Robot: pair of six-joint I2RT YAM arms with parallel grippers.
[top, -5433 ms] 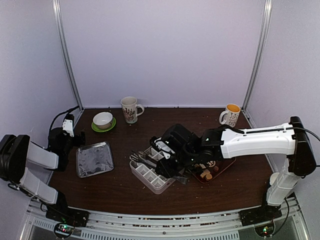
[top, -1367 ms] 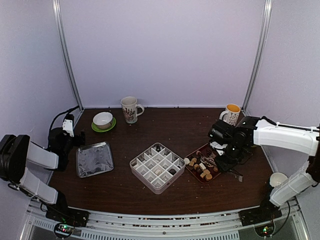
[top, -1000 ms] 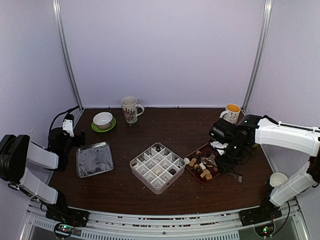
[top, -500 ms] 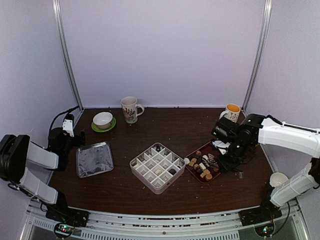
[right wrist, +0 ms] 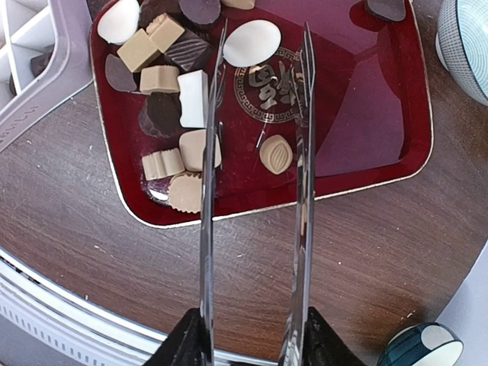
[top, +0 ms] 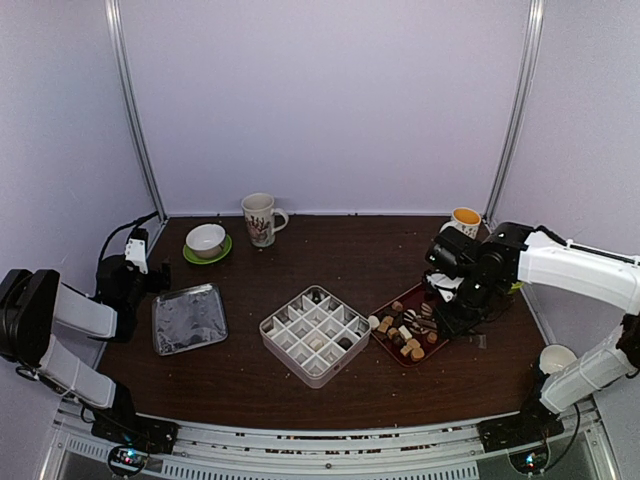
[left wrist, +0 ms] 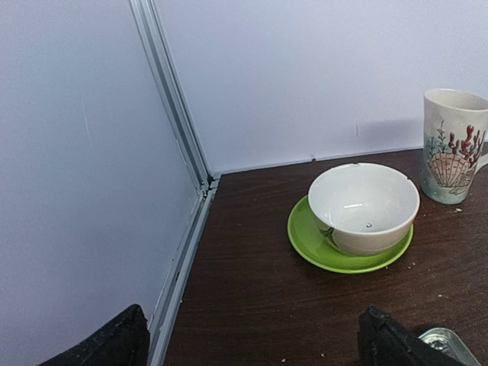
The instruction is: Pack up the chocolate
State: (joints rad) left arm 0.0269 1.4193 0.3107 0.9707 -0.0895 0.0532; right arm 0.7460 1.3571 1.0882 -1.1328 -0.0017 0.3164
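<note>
The right fingers [right wrist: 187,345] were clamped on the metal tongs [right wrist: 207,229], holding their open blades over the red tray [right wrist: 366,99] to straddle a piece of the chocolate [right wrist: 192,97] heaped there beside the divided box [top: 315,335], while the left fingers [left wrist: 114,339] rested spread apart, idle.

We see long tongs [right wrist: 207,229] of shiny bare metal. The red tray [right wrist: 358,114] is smooth and glossy, with gold print. The chocolate [right wrist: 162,114] looks smooth, and some pieces are ribbed. The table [right wrist: 84,229] is dark matt wood. The divided box [top: 288,358] looks like white plastic. The bowl [left wrist: 374,240] and green saucer [left wrist: 305,244] are glossy.
</note>
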